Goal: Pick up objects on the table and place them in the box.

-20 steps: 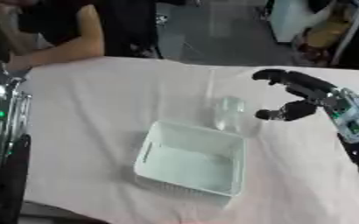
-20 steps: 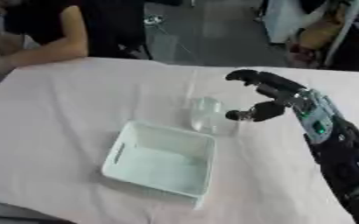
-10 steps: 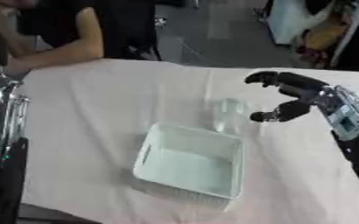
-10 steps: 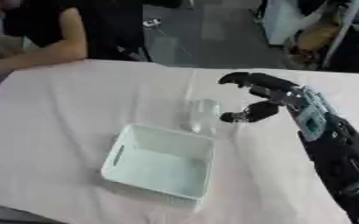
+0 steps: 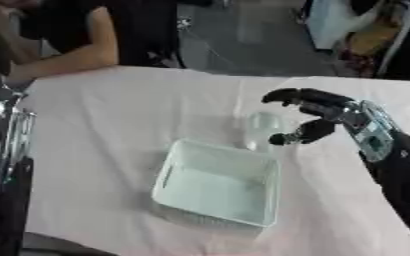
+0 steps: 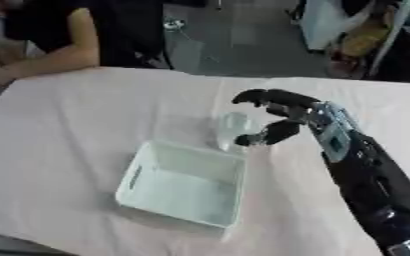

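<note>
The tabletop (image 5: 112,115) is covered in a plain pale pink cloth with no pattern. The box (image 5: 215,184) is a pale mint white, its inside a slightly greener tint than its rim. Just beyond it stands a clear, colourless cup (image 5: 263,129) through which the pink cloth shows. The right hand (image 5: 318,117) is black, its fingers (image 5: 287,95) black too, and a silver-grey panel with a light teal tinge sits on the black forearm behind it.
</note>
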Tool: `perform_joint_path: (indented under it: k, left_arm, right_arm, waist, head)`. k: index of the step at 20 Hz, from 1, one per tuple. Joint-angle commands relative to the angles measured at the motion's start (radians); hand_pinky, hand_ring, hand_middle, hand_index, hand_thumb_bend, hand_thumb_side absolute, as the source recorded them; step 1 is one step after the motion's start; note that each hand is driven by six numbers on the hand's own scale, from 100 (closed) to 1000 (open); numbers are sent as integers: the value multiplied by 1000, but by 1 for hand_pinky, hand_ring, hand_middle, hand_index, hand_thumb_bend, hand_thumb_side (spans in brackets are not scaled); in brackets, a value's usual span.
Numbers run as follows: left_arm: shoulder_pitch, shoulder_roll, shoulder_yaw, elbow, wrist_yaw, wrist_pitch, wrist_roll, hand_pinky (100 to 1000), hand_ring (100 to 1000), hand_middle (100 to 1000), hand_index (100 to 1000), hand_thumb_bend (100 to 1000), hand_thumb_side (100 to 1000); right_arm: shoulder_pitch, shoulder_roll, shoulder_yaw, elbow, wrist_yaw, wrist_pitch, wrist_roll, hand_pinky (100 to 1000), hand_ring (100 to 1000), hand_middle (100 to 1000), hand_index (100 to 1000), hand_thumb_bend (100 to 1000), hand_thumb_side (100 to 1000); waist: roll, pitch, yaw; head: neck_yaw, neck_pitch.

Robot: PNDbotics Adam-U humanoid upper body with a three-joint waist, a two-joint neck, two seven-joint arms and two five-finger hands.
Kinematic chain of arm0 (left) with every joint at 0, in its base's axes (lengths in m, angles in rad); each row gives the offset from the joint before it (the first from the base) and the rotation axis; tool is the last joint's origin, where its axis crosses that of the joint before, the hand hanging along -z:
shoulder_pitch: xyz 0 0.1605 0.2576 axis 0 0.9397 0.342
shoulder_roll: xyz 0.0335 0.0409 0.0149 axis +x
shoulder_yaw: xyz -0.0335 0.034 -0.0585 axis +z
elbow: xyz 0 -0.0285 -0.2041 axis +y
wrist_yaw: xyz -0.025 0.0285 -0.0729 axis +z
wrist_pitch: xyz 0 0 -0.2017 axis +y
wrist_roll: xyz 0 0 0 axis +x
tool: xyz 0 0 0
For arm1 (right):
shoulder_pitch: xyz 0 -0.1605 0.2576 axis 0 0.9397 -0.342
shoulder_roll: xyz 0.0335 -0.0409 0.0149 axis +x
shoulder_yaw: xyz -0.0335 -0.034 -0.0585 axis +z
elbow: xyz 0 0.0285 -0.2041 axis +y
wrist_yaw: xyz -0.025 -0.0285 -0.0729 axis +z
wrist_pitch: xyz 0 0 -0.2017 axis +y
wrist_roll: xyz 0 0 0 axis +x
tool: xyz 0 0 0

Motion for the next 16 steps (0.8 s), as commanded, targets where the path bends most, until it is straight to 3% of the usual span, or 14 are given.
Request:
perform_joint_path:
  k: [1,16]
  left_arm:
    - [-18,2,-2,-14,4,-1,-6,574,616,672,789,231,667]
    - [-30,-4,-6,-14,-2,-6,-12,577,617,672,787,235,660]
  right_arm:
    - [-35,8,-4,0,10,-7,2,840,957,940,969,610,764]
    - [-41,38,15,9,28,-34,12,839,954,935,967,606,786]
  waist:
    - [3,-8,3]
    - [2,-2,11]
  head:
    - [-11,-14]
    - [-9,-25]
